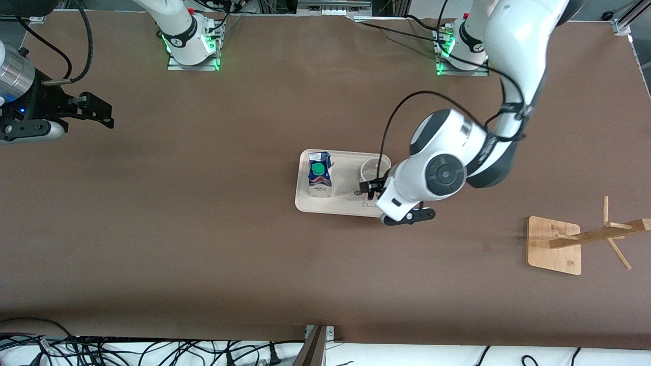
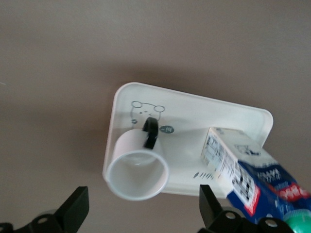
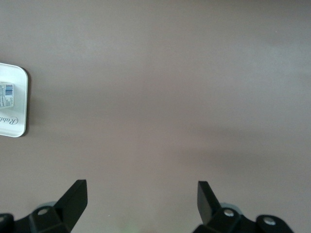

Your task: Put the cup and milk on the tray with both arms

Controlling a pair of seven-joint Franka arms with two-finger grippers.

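Note:
The cream tray [image 1: 342, 207] lies mid-table. The blue and white milk carton [image 1: 320, 176] with its green cap stands on the tray at the right arm's end. The white cup [image 1: 373, 168] stands upright on the tray at the left arm's end, partly hidden by the left arm. My left gripper [image 1: 372, 188] is open over the cup and holds nothing. In the left wrist view the cup [image 2: 137, 172], the tray [image 2: 189, 109] and the milk [image 2: 252, 174] show above my open left gripper [image 2: 143, 208]. My right gripper [image 1: 96, 114] is open and empty over bare table at the right arm's end.
A wooden rack [image 1: 554, 245] with pegs stands toward the left arm's end, nearer the front camera than the tray. The right wrist view shows my right gripper [image 3: 141, 204] over brown table and one tray corner [image 3: 14, 127] at the edge. Cables lie along the front edge.

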